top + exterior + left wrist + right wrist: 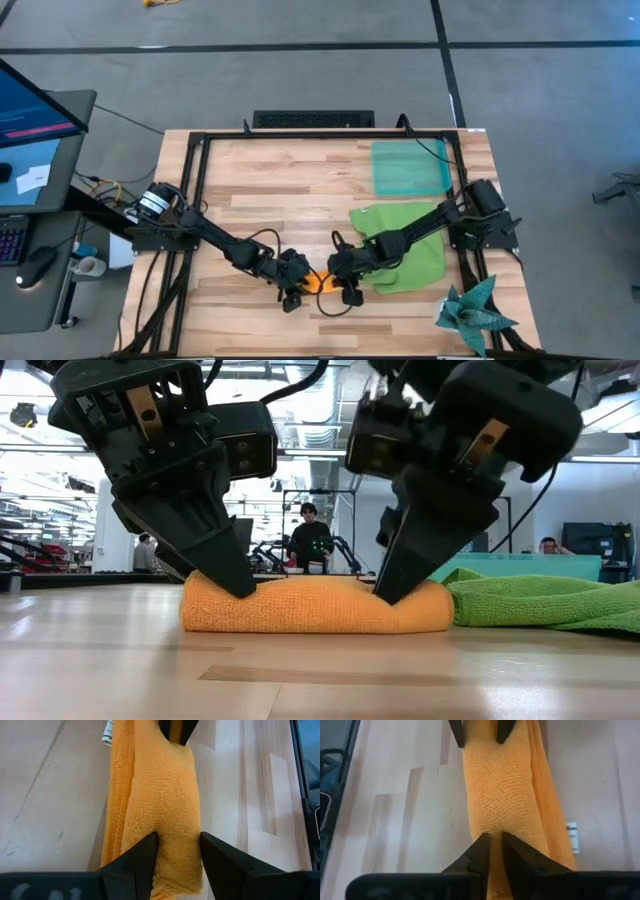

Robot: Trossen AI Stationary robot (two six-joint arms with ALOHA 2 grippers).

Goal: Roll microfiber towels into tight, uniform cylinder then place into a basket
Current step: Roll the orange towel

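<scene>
The left hand [176,851] is clamped across one end of the rolled orange towel [318,606], its two dark fingers set well apart with the roll's thickness filling the gap. The right hand [495,851] pinches the opposite end much more narrowly, its fingertips nearly together and biting into the cloth. Both hands come down steeply onto the roll, tips angled inward toward each other, with the arms reaching in from either side of the desk [300,190] and meeting near its front edge. The roll lies flat on the wood, and a loose outer edge with a small white label [572,838] runs along one side of it, so the cylinder is not yet fully snug. To do this step well, both ends should probably be lifted together and kept level so the roll does not sag or unwind, with the loose edge kept tucked under. Just beside the roll lies the green towel [408,250], spread and rumpled, not yet rolled. The basket [408,167] sits beyond it toward the far edge, well apart from the hands.
</scene>
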